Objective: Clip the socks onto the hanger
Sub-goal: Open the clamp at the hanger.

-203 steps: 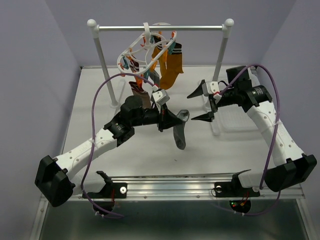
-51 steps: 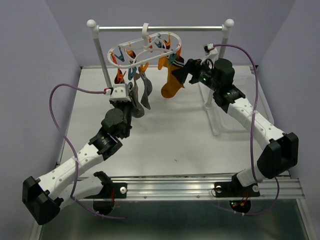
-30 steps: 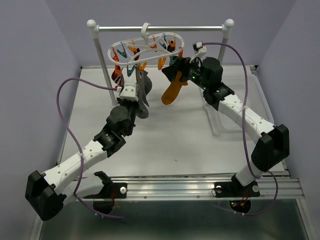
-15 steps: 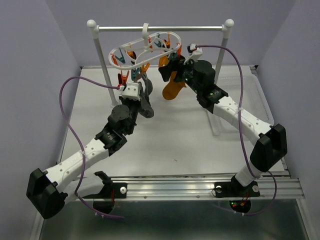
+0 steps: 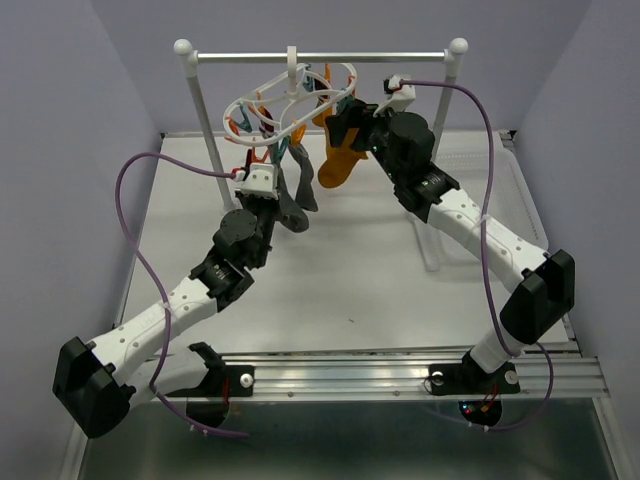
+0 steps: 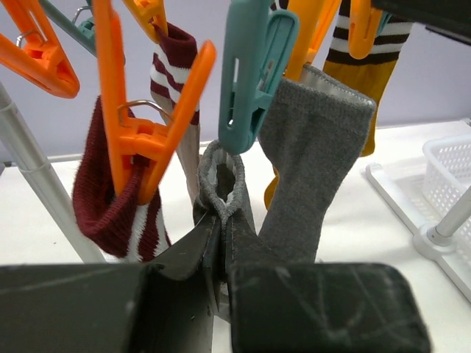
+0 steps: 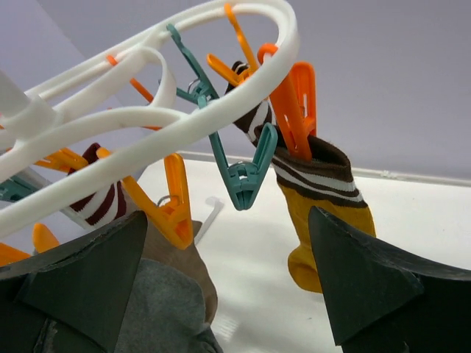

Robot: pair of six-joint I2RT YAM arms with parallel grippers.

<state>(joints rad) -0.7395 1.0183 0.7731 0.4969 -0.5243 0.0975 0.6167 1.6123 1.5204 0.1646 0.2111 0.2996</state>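
White bench, lilac walls; one hanger; six socks countable: two grey, two maroon, two mustard; my left hand clamps a grey sock; my right hand stands apart.

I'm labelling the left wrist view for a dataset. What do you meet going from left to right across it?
silver post → maroon striped sock → teal clip → grey sock → white basket

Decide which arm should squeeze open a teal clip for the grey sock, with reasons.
Right, probably: the right gripper is open with a teal clip hanging just ahead of it, while the left gripper is shut on the grey sock at its cuff.
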